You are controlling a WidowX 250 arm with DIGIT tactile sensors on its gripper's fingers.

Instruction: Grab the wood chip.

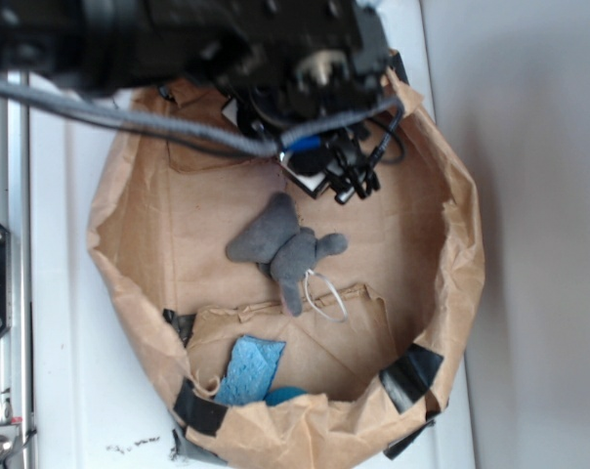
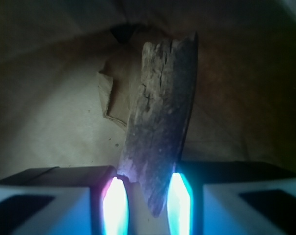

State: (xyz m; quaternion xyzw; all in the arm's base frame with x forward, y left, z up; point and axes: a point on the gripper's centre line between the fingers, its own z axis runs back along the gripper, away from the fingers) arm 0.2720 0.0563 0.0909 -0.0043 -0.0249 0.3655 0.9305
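In the wrist view the wood chip (image 2: pixel 162 112) is a long, rough, dark brown sliver with streaked grain. It stands tilted up and away from the fingers. Its narrow lower end sits between the two glowing pads (image 2: pixel 180 203), touching both near their tops. My gripper (image 2: pixel 147 188) is shut on it. In the exterior view the gripper (image 1: pixel 349 181) hangs over the back part of the brown paper bag, under the black arm. The chip itself cannot be made out there.
The low brown paper bag (image 1: pixel 461 254) has crumpled walls and black tape at its corners. Inside lie a grey plush elephant (image 1: pixel 285 249) with a white ring (image 1: pixel 324 293) and a blue sponge piece (image 1: pixel 248 371). A metal rail (image 1: pixel 2 293) runs along the left.
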